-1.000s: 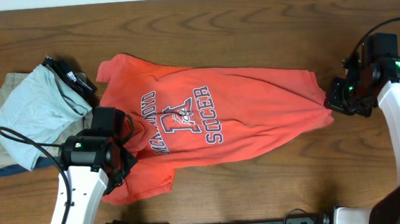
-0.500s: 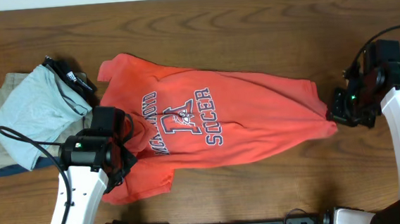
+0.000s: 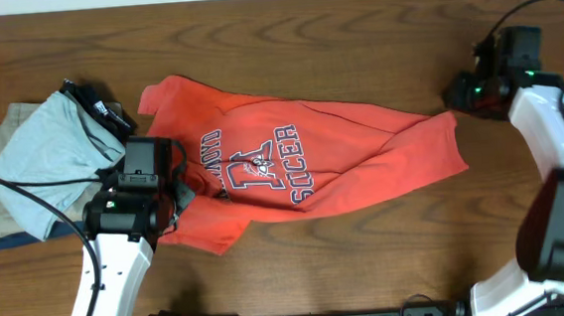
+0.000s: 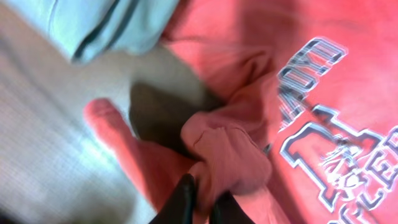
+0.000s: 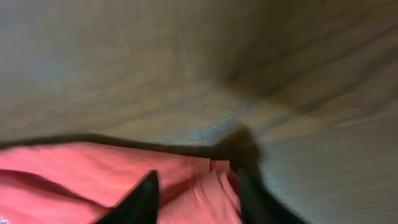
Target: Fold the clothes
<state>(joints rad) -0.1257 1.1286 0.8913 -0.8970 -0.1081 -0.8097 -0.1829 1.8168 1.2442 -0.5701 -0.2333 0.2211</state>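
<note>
Right jaws just opened, dropping T-shirt (image 3: 361, 143) hem flat; left jaws nearly closed, pinching its other end; stretch likely over, fold next.

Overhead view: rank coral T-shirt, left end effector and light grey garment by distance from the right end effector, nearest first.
From the right end effector:
1. coral T-shirt: its hem corner lies just below the end effector, on the right side.
2. left end effector: at the shirt's opposite end, left of the lettering.
3. light grey garment: beyond that, at the far left.
</note>
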